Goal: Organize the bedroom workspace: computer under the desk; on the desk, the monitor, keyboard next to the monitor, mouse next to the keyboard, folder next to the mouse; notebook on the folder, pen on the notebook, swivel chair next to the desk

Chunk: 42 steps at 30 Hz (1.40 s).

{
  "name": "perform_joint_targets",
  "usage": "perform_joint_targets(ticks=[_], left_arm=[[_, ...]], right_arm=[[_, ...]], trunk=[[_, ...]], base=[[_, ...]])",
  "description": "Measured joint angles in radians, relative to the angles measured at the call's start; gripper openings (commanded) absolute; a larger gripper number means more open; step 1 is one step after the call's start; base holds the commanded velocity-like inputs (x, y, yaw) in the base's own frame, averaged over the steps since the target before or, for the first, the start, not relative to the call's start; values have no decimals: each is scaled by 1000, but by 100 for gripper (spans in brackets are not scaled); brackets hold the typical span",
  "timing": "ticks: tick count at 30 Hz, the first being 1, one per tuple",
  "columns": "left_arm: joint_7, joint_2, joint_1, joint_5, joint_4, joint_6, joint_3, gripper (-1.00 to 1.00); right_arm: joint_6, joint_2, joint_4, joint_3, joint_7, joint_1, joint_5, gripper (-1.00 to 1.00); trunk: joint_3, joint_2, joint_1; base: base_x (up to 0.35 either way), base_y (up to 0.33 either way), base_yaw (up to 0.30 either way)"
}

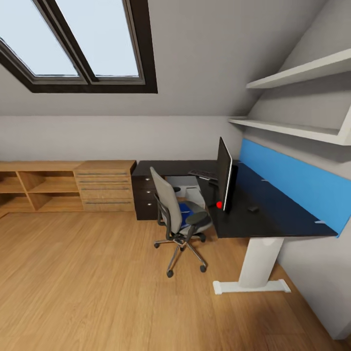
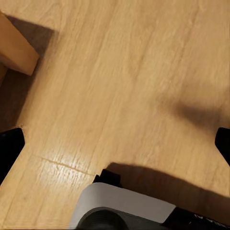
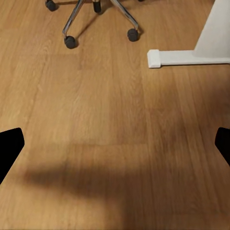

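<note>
Blue folder (image 1: 185,210) on swivel chair (image 1: 178,219) beside desk (image 1: 253,214).

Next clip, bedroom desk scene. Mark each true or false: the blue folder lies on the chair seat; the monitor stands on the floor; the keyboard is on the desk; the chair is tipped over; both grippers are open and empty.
1. The blue folder lies on the chair seat. True.
2. The monitor stands on the floor. False: it stands on the desk.
3. The keyboard is on the desk. True, beyond the monitor.
4. The chair is tipped over. False: it stands upright on its castors beside the desk.
5. Both grippers are open and empty. True: the left gripper and right gripper show spread fingertips with wooden floor between them.
</note>
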Motion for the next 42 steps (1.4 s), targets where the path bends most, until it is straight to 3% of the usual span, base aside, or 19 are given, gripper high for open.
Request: perform_joint_targets(ticks=[12, 25, 32, 34, 42], left_arm=[[30, 0, 0, 4, -13, 7, 0, 100], [31, -1, 0, -4, -144, 23, -1, 100], [43, 0, 0, -5, -204, 185, 4, 100], [45, 0, 0, -6, -198, 196, 4, 100], [47, 6, 0, -7, -138, 120, 5, 100]], right_arm=[[0, 2, 1, 1, 0, 0, 0, 100], [1, 2, 2, 1, -1, 0, 0, 100], [1, 2, 27, 1, -1, 0, 1, 100], [0, 1, 32, 1, -1, 0, 1, 100], [6, -2, 46, -2, -2, 0, 0, 100]], trunk=[[-38, -84, 46], [-80, -175, 96], [-103, -224, 123], [-110, -238, 130], [-135, -294, 161]], base=[[0, 0, 57], [0, 0, 246], [0, 0, 71], [0, 0, 14], [0, 0, 3]])
